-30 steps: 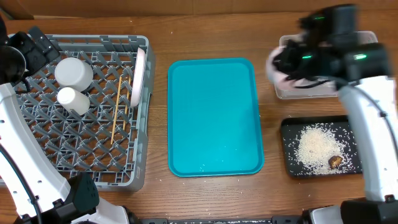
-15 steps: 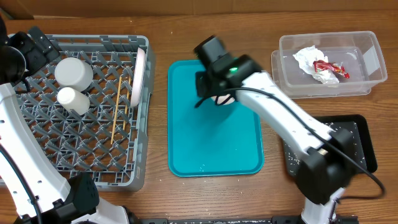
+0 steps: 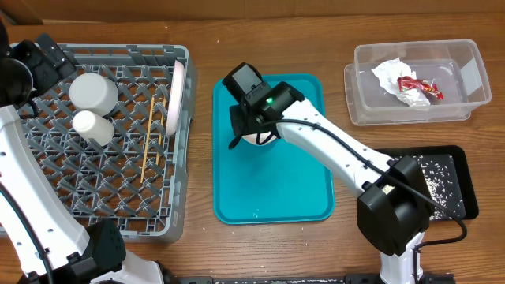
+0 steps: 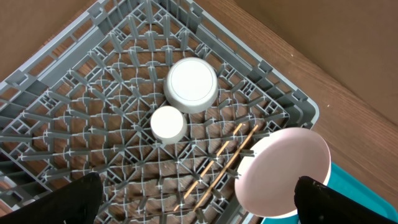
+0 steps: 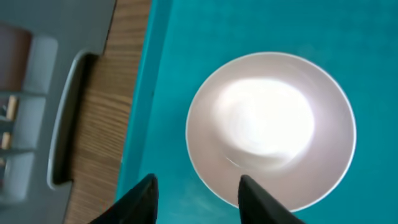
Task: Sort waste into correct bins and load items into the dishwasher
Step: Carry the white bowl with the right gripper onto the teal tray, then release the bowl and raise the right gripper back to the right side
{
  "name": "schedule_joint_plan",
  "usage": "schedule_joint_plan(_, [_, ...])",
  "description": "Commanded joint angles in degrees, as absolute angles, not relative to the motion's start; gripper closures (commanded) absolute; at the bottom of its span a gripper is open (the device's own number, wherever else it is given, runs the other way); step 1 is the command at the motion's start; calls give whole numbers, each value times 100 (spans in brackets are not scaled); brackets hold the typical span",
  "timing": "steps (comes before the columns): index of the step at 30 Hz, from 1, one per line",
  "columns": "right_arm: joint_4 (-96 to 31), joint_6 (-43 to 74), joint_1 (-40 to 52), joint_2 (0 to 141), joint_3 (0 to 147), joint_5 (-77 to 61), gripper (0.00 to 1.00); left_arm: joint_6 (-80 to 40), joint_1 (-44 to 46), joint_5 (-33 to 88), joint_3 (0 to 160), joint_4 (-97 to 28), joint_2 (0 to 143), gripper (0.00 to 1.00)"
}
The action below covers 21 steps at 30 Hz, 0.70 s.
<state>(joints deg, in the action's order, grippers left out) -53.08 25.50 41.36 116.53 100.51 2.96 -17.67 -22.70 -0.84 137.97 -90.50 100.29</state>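
R wrist cam: bowl [image 5: 270, 130] on teal tray [image 5: 298, 25], R pincer [image 5: 198, 186] released; overhead nearly hides it. L pincer [image 4: 198, 190] spread.

Overhead top-down; wrist views close, downward.

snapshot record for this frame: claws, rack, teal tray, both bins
left claw: open, above dish rack
right claw: open, straddling rim of white bowl
white bowl: upright on teal tray
rack load: inverted bowl, cup, chopsticks, plate on edge
clear tub: napkin, wrapper
black tray: rice grains, partly hidden by right arm
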Motion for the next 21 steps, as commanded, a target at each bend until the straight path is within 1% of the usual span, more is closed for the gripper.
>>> schedule_joint_plan(1, [-5280, 2532, 4156, 11688, 10160, 294, 46, -1824, -2285, -40, 13784, -9037, 10012, 0])
schedule_joint_plan(5, [-5404, 2530, 4099, 11596, 10256, 362, 39, -1824, -2285, -40, 13784, -9037, 10012, 0])
schedule_joint_plan(7, [-5601, 2532, 4016, 11476, 10468, 672, 37, -1824, -2285, -40, 13784, -9037, 10012, 0])
schedule_joint_plan(8, [-5728, 2534, 3957, 11408, 10621, 869, 33, -1824, -2285, -40, 13784, -9037, 10012, 0])
schedule_joint_plan(9, [-5887, 2534, 3870, 11323, 10838, 1087, 21, -1824, -2285, -40, 13784, -9037, 10012, 0])
schedule_joint_plan(10, [-6020, 2534, 3778, 11253, 11048, 1238, 0, -1824, -2285, -40, 13784, -9037, 10012, 0])
schedule_joint_plan(13, [-6429, 2539, 3221, 10993, 11874, 1406, 0, -1824, -2285, -40, 13784, -9037, 10012, 0])
schedule_joint_plan(16, [-6523, 2558, 2499, 10794, 12383, 1365, 0, -1824, -2285, -40, 13784, -9037, 10012, 0])
schedule_joint_plan(21, [-6390, 2554, 1138, 10676, 12560, 1345, 0, -1824, -2285, -40, 13784, -9037, 10012, 0])
